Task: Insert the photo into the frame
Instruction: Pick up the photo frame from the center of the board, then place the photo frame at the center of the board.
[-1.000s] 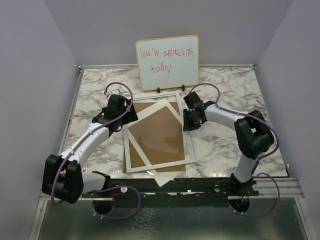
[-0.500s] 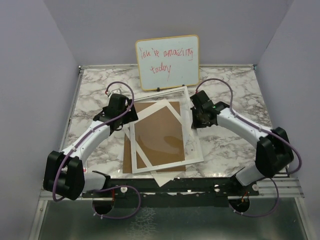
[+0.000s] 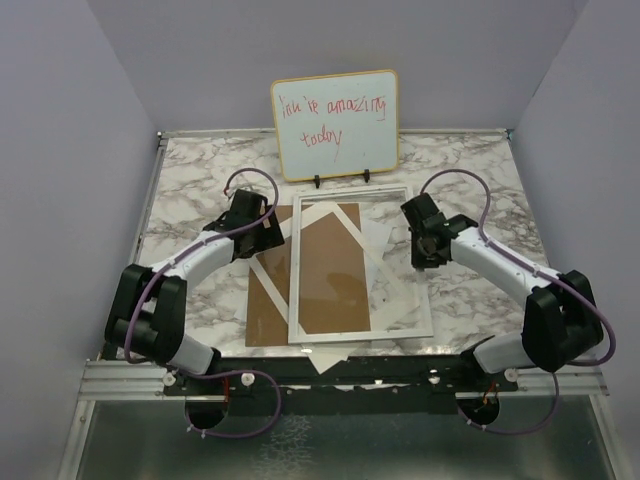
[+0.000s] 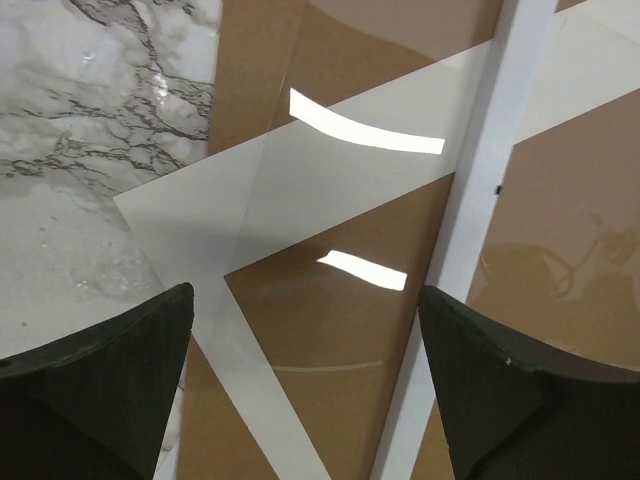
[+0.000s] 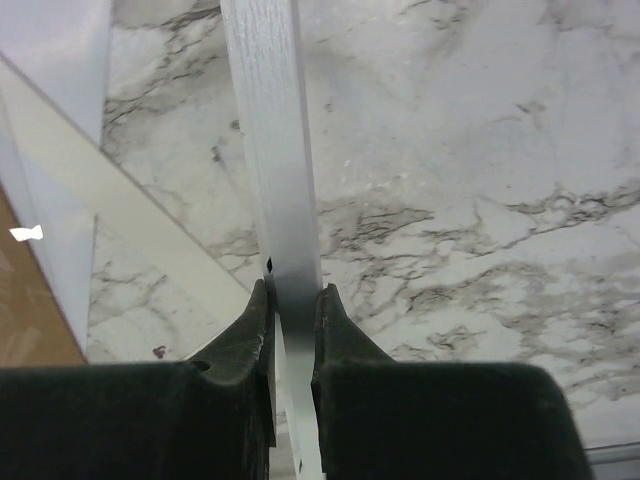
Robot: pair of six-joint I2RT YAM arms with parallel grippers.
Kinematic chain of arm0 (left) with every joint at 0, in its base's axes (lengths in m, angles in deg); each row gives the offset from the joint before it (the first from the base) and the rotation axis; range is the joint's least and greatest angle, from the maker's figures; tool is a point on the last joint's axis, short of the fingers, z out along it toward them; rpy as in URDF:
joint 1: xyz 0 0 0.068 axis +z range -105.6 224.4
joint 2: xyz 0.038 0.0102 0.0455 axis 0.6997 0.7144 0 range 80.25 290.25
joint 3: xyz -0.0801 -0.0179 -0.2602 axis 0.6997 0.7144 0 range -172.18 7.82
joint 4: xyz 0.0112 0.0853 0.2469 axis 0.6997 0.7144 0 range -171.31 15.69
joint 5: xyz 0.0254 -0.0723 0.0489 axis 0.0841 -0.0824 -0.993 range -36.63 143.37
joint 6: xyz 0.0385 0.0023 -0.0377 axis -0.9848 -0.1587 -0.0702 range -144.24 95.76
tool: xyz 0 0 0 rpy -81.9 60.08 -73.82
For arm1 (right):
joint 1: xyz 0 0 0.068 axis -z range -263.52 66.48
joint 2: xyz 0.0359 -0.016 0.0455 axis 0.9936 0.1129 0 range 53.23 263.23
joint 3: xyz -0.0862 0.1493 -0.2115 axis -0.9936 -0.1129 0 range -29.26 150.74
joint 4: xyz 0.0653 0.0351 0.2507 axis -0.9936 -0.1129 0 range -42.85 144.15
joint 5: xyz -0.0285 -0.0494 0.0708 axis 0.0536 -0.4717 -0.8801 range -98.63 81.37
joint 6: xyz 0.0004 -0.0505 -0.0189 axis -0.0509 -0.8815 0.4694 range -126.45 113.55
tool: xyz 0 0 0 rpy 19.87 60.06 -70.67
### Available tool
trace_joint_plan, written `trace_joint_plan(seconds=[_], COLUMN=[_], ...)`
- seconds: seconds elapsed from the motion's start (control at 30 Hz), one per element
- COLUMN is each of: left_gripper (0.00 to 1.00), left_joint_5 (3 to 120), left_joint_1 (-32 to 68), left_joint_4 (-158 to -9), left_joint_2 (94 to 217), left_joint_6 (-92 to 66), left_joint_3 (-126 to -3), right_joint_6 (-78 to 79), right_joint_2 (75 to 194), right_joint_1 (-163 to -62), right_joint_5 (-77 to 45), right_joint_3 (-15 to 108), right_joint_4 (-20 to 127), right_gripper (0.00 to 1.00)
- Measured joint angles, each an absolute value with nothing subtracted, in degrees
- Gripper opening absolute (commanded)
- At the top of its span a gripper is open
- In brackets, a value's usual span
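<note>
Near edge of table (image 3: 480, 180): a small white paper corner (image 3: 325, 362) pokes out from under the stack. Could be the photo lying face-down, can't confirm; no printed side shows in any view. Frame (image 5: 268, 130) is mid-table with its right side held up off the table, roughly square to the table edges, glass over the brown backing board (image 3: 262, 320) and the white mat (image 4: 170, 215), which sits skewed beneath it. Right gripper (image 5: 293, 297) is clenched on the frame's right rim, about halfway down from the far corner, one finger on each side of the thin white bar, with bare marble beyond it. Left gripper (image 4: 305, 325) is released, fingers wide, hovering over the mat's corner just outside the frame's left rim; it touches nothing as far as I can see. Whiteboard (image 3: 335, 122) stands on its easel at the far edge, close to the frame's far rim. My read: the step is moving the frame off the stack so it can be loaded. To do it well, keep the pinch on the rim only, not the pane. Move slowly and low so the frame doesn't twist in a single-point grip. Bring the left claw down to pin mat and board so they don't drag along. Steer clear of the easel feet. The photo needs locating before anything goes back in.
</note>
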State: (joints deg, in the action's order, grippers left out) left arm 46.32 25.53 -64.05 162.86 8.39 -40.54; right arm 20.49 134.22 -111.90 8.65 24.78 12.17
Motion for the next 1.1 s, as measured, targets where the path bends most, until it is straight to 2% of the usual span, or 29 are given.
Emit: trace_joint_plan(seconds=[0.2, 0.37, 0.57, 0.77, 1.0, 1.1], left_gripper=[0.73, 0.69, 0.60, 0.58, 0.57, 0.57], left_joint_5=[50.8, 54.1, 53.0, 50.2, 48.6, 48.5], left_joint_1=[25.5, 25.6, 25.6, 25.5, 25.2, 25.2], left_joint_4=[-67.2, -69.4, -70.1, -70.6, -70.4, -69.8], left_joint_2=[170.4, 173.7, 174.7, 174.6, 174.7, 174.9], left_joint_6=[9.2, 9.4, 9.7, 11.2, 13.0, 13.3], left_joint_3=[-41.5, -43.6, -43.8, -43.1, -43.2, -43.7], right_joint_6=[18.4, 15.4, 12.8, 11.2, 10.0, 9.9], right_joint_2=[138.3, 141.7, 144.0, 144.9, 149.4, 150.4], right_joint_1=[-105.5, -102.4, -99.6, -96.7, -94.7, -93.4], right_joint_5=[11.2, 13.1, 16.2, 22.7, 35.7, 40.5], right_joint_3=[27.4, 28.8, 28.8, 28.8, 28.7, 28.3], right_joint_4=[11.2, 11.8, 12.1, 12.3, 12.7, 12.8], right_gripper=[0.01, 0.01, 0.02, 0.05, 0.07, 0.15])
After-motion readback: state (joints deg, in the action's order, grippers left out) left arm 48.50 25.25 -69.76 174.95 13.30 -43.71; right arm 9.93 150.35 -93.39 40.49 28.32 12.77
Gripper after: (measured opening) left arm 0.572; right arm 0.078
